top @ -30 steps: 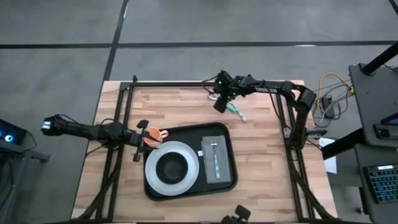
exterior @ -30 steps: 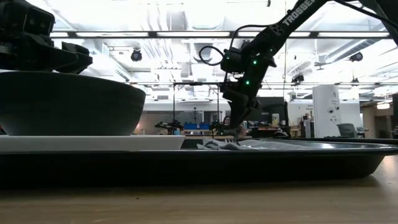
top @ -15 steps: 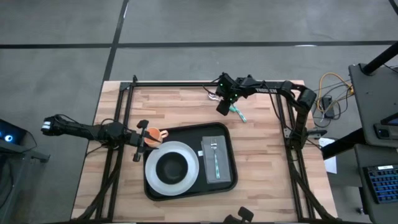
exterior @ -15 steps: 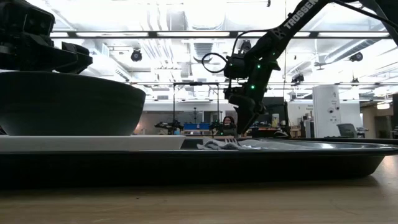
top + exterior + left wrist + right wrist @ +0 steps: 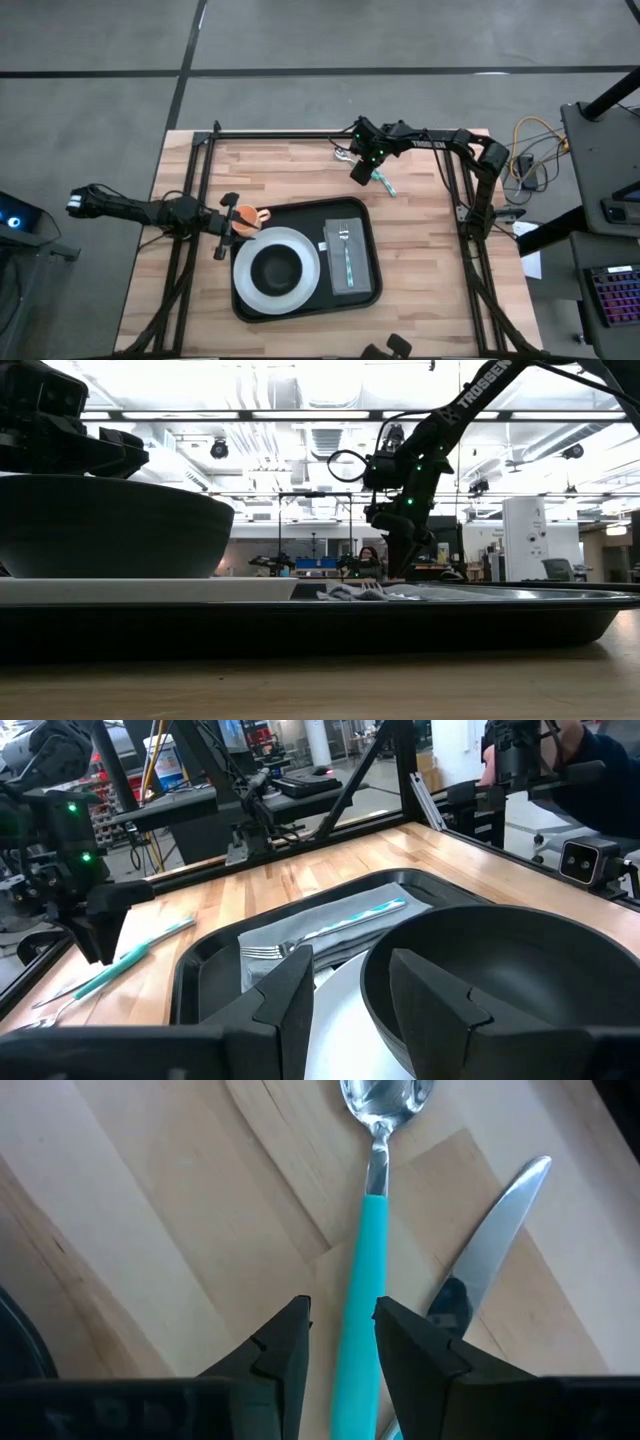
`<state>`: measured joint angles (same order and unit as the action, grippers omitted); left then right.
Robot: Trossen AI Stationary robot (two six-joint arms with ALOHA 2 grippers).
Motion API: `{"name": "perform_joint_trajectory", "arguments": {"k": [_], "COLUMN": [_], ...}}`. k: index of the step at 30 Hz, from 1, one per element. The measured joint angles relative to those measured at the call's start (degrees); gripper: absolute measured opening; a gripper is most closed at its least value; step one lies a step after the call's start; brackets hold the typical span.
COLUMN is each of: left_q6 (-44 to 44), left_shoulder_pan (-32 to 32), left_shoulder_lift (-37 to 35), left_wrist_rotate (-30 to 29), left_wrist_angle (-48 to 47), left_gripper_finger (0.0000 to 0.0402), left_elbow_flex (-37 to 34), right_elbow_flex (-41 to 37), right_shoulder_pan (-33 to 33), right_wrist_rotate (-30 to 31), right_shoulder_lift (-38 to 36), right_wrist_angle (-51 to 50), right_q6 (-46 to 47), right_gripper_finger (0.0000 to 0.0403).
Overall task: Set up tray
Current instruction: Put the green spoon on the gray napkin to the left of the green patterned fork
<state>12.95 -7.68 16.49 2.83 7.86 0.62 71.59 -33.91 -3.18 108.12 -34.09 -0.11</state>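
The black tray [image 5: 306, 262] sits mid-table, well short of the right gripper [image 5: 342, 1335] and just beside the left gripper [image 5: 226, 222], which waits at its corner, fingers apart by the mug. The right gripper's fingers straddle the teal spoon [image 5: 363, 1250] handle, not quite clamped; a knife [image 5: 490, 1245] lies just beside.

I am easing my right gripper [image 5: 342, 1342] down along the teal-handled spoon [image 5: 364, 1270] toward the tray [image 5: 372, 222], my fingers [image 5: 285, 1348] narrowing either side of its handle.
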Motion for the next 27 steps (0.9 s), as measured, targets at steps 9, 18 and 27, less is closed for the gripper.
{"name": "perform_joint_trajectory", "arguments": {"k": [9,18,27], "left_q6": [0.0,0.0,0.0], "left_shoulder_pan": [0.0,0.0,0.0], "left_shoulder_lift": [0.0,0.0,0.0], "left_wrist_rotate": [0.0,0.0,0.0], "left_wrist_angle": [0.0,0.0,0.0], "left_gripper_finger": [0.0116,0.0116,0.0116], "left_elbow_flex": [0.0,0.0,0.0], "right_elbow_flex": [-0.9,-1.7,-1.9], "right_shoulder_pan": [0.0,0.0,0.0], "right_wrist_rotate": [-1.0,-1.6,-1.4], "right_shoulder_lift": [0.0,0.1,0.1], "right_wrist_angle": [-0.6,-1.0,-1.2], "right_q6": [1.6,3.1,3.9], "right_gripper_finger": [0.0105,0.0105,0.0105]}}
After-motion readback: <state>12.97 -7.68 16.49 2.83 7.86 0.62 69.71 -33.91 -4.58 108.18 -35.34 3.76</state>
